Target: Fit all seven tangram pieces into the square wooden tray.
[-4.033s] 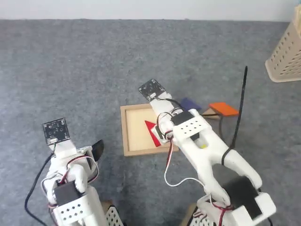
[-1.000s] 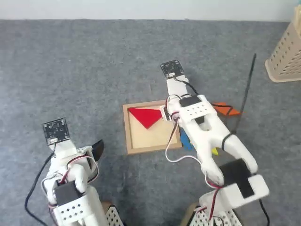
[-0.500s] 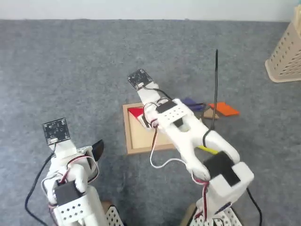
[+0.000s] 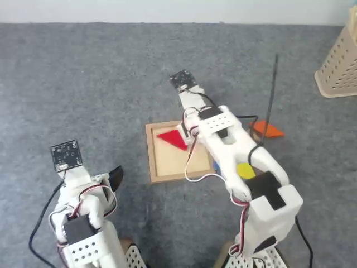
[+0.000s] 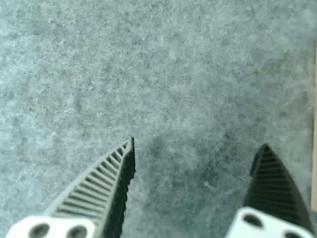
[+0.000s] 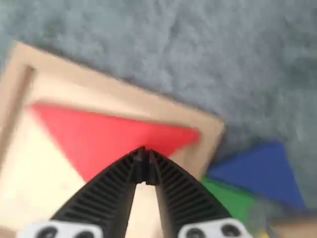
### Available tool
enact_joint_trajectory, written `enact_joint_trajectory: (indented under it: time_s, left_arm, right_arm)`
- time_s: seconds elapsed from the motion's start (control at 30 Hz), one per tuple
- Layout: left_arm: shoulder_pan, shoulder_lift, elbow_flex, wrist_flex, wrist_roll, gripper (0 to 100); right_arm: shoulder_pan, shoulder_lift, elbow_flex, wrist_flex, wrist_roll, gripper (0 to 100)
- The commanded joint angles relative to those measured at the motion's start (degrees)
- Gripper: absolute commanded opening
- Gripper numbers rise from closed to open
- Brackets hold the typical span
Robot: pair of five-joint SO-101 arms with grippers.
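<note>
One red triangle (image 4: 170, 138) in one tray (image 4: 149, 155) — right end effector (image 6: 143, 166) closed.

The desk (image 4: 83, 78) is wearing a grey, carpet-like covering. A beige perforated basket (image 4: 339, 64) is standing at its far right edge, partly cut off. A pale wall (image 4: 167, 10) is running behind.
</note>
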Motion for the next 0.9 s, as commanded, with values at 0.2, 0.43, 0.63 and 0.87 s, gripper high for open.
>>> enact_joint_trajectory:
  time_s: [0.2, 0.43, 0.63, 0.87]
  left_arm:
    - [0.09, -0.7, -0.75, -0.09, -0.09, 35]
    - [0.09, -0.7, -0.75, -0.09, -0.09, 35]
    - [0.09, -0.7, -0.75, -0.09, -0.09, 35]
    - [0.09, -0.7, -0.75, -0.09, -0.09, 35]
  right_arm:
    - [9.19, -23.69, -2.29, 17.19, 0.44, 0.9]
    - [9.19, -26.51, 2.29, 20.0, 0.79, 1.3]
    - [-0.22, -19.91, 4.22, 10.59, 3.16, 1.3]
    - [-4.7, -7.96, 3.96, 2.59, 6.42, 0.9]
